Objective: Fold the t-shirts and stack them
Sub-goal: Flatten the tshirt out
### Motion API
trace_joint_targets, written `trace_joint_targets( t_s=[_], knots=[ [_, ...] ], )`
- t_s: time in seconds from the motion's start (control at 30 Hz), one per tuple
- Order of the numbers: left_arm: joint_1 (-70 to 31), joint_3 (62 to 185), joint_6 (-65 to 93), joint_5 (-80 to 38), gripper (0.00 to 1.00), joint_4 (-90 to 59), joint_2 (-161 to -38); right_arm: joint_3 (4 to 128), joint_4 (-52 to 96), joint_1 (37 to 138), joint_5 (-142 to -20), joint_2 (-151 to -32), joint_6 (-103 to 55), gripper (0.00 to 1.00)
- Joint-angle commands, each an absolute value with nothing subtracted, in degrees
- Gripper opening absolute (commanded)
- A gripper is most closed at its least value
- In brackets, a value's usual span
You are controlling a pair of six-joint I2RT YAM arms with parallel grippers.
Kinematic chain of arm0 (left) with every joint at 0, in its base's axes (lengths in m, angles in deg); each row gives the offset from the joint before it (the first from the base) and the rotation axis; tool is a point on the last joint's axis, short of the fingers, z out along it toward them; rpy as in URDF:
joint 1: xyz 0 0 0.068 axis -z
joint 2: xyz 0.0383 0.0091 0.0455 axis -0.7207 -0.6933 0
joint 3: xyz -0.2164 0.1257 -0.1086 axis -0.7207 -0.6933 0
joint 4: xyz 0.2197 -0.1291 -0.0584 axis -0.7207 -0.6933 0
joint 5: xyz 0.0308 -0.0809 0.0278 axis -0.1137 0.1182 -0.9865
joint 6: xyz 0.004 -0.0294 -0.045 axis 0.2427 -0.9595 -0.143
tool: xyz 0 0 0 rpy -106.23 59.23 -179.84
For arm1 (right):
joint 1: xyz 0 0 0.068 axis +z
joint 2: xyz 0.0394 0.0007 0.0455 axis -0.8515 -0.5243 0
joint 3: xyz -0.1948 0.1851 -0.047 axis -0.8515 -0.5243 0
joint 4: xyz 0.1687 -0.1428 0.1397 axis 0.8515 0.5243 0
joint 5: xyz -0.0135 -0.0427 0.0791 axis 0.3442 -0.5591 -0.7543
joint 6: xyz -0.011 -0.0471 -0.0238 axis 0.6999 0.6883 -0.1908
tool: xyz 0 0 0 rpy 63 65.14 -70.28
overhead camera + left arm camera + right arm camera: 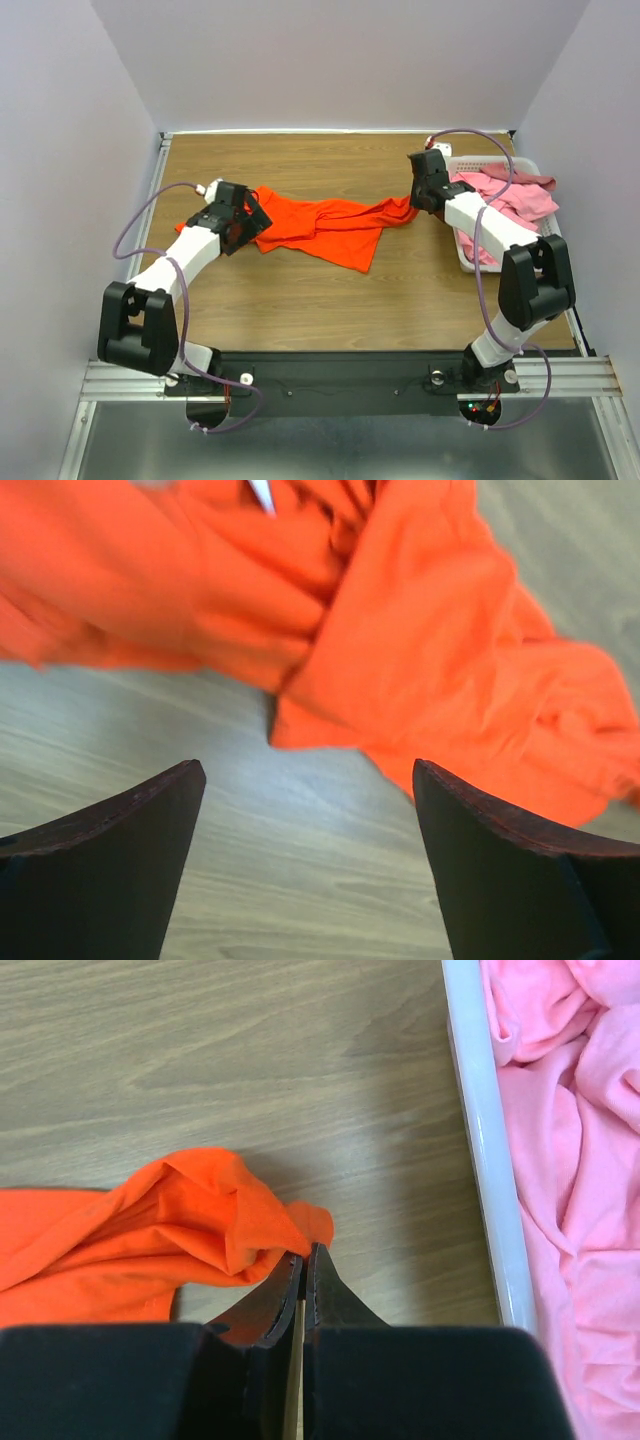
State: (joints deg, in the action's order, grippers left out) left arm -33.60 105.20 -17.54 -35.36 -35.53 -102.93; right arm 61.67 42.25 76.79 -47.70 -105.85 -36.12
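You have bright, even light in all three views; shadows on the table [330, 300] are faint. Your left wrist view blurs the orange t-shirt [430, 660]; right wrist view is sharp.

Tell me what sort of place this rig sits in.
Probably a lab test cell, not a home: plain white walls box in a wood table, the arms bolt to a metal rail, and pink shirts wait in a basket.
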Motion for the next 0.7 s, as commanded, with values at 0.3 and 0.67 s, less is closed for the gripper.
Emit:
trace_joint_targets(
  t_s=[0.3,0.67],
  knots=[
    [-29.67,100.58,-20.87,-37.18,0.73,-33.18,-110.51,59.73,40.06,76.49,-47.44,-103.60,-37.49,0.00],
    [-29.76,104.18,-20.43,-39.20,0.65,-32.03,-118.33,58.77,39.97,76.49,-46.82,-103.86,-37.66,0.00]
  ],
)
